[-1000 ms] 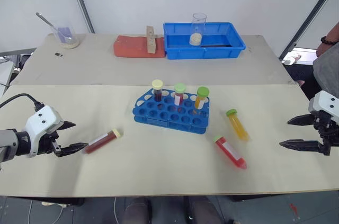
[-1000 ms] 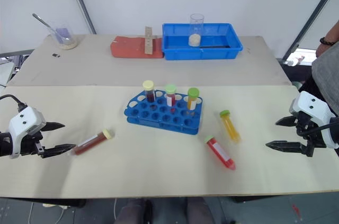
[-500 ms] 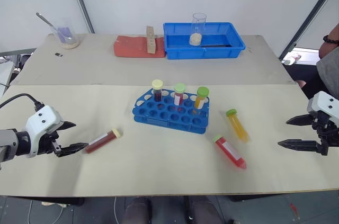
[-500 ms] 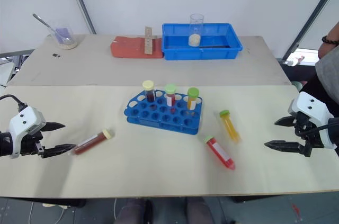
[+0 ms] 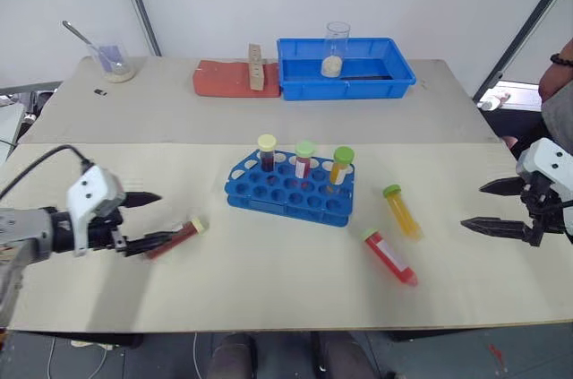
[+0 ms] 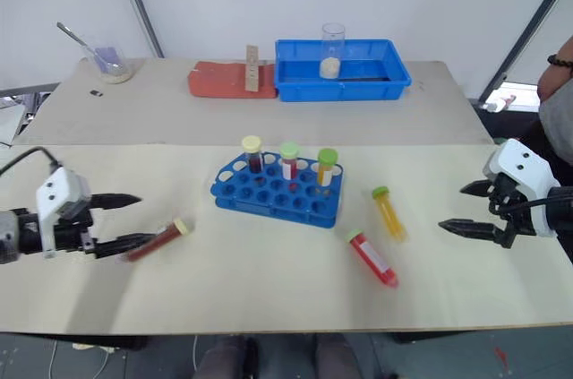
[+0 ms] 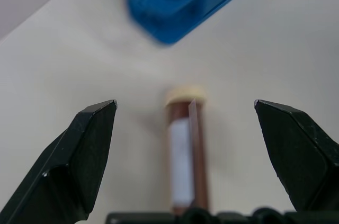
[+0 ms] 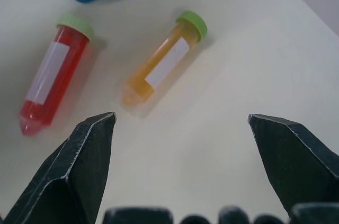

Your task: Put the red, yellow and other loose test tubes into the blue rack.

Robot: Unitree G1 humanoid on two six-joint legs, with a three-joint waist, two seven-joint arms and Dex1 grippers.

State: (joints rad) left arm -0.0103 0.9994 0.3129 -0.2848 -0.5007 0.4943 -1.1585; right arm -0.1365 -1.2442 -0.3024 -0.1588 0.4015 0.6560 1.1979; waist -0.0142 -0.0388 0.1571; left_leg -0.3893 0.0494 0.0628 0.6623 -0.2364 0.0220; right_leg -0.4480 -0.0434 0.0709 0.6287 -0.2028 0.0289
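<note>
The blue rack (image 5: 288, 191) stands mid-table with three capped tubes upright in its back row. A dark red tube with a cream cap (image 5: 175, 237) lies left of it, and my open left gripper (image 5: 154, 218) hangs above it without touching; it also lies between the fingers (image 7: 85, 155) in the left wrist view. A yellow tube with a green cap (image 5: 399, 210) and a red tube with a green cap (image 5: 389, 255) lie right of the rack. My right gripper (image 5: 482, 206) hangs open, well to the right of them, pointing toward them (image 8: 161, 65).
At the table's back stand a blue bin (image 5: 344, 68) holding a glass beaker, a red pad (image 5: 224, 80) with a wooden block, and a beaker with a spoon (image 5: 109, 61) at far left. A person's arm (image 5: 560, 83) is beyond the right edge.
My left gripper has swung right, toward the rack, and now hangs above the dark red tube. The right gripper has crept slightly left. The tubes have not moved.
</note>
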